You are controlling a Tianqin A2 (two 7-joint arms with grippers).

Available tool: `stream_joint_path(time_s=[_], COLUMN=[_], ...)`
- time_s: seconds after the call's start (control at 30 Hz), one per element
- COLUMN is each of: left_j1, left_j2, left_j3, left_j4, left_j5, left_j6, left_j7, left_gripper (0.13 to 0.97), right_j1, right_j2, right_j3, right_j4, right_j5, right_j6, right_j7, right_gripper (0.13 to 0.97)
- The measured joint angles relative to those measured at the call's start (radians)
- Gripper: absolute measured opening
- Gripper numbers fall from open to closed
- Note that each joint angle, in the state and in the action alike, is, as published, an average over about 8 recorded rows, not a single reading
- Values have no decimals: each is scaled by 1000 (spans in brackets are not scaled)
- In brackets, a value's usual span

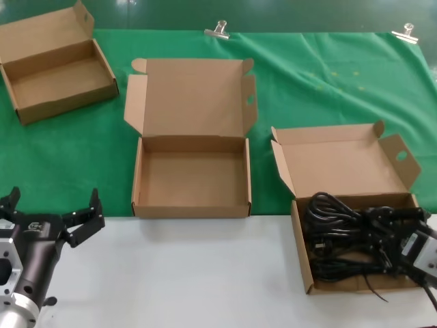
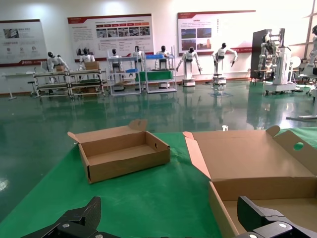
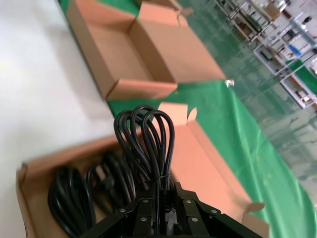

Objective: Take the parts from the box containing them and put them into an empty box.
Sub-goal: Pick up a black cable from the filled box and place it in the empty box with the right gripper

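Right wrist view shows you the right gripper [image 3: 161,206] with its fingers closed on one coil of black power cable [image 3: 144,144], whose loops stand up just above the fingertips. In the head view you find this gripper [image 1: 390,225] low inside the box with the cables [image 1: 300,239], at the right end of the white table [image 1: 184,273]. The other cables [image 1: 334,232] lie in a loose heap on the floor of that box, touching the gripper. Its low, wide lid stands open behind it, on the green cloth [image 1: 307,82].

To the left of it you see the empty box [image 1: 191,181], its tall lid open, nothing inside. A third empty box [image 1: 58,75] lies well apart at the far left.

Your left gripper [image 1: 51,222] waits over the near left of the table, its fingers spread wide and holding nothing.
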Motion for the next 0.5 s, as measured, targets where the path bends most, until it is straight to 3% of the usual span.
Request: stream_joint_path(time_s=[0.23, 0.5], left_j1=[0, 0], left_j2=[0, 0], left_j3=[0, 0], left_j4=[0, 0], left_j5=[0, 0], left_j6=[0, 0], left_j7=[0, 0], left_gripper=[966, 966], right_j1=[32, 97], right_j2=[-1, -148], right_j3=[0, 0], right_j4=[120, 66], right_j5=[0, 0], right_j6=[62, 31], right_j7=[-21, -133], right_gripper=[217, 217])
